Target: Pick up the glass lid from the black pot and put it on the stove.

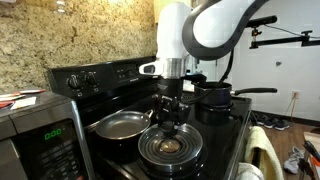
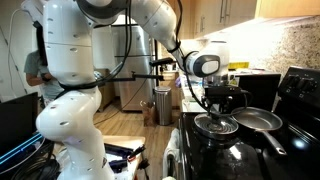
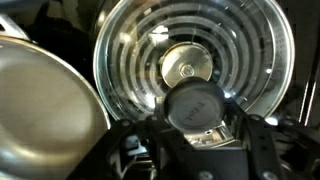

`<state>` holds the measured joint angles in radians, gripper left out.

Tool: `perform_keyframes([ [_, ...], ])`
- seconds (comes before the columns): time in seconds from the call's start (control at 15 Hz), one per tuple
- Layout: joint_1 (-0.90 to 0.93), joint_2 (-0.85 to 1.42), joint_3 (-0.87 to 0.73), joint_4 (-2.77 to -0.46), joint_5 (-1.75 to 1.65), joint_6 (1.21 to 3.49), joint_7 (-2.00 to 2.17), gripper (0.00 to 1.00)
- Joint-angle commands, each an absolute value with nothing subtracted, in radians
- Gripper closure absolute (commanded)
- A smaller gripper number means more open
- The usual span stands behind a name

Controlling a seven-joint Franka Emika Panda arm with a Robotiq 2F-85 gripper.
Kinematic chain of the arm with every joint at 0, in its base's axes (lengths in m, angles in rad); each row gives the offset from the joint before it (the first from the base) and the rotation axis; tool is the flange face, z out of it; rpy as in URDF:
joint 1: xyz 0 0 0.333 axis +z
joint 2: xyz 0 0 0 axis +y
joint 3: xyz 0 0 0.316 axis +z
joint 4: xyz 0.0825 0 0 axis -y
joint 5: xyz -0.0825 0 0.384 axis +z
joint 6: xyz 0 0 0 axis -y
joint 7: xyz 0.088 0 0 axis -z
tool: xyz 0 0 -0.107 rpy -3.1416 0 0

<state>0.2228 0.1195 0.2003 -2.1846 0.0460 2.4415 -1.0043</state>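
Overhead, we see the white arm (image 1: 215, 25) bend down and point its wrist straight at the stove (image 1: 95, 78), the fingers (image 3: 255, 150) hanging just over the glass lid (image 1: 168, 148). We find the lid over the front coil burner, just beside the frying pan (image 1: 120, 125), with the black pot (image 1: 213, 103) standing behind it. From the wrist we make out the lid's black knob (image 3: 195, 105) between the two fingers. They are dark and cut off at the bottom edge, so we cannot tell whether they pinch the knob or stand clear of it. But we can tell that the lid rests on the coil
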Motion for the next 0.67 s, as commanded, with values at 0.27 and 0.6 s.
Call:
perform_keyframes([
  [0.27,0.204,0.089,0.208,-2.213,0.002,2.480,-0.974,0.00],
  [0.6,0.194,0.055,0.197,-2.196,0.003,2.404,-0.963,0.00],
])
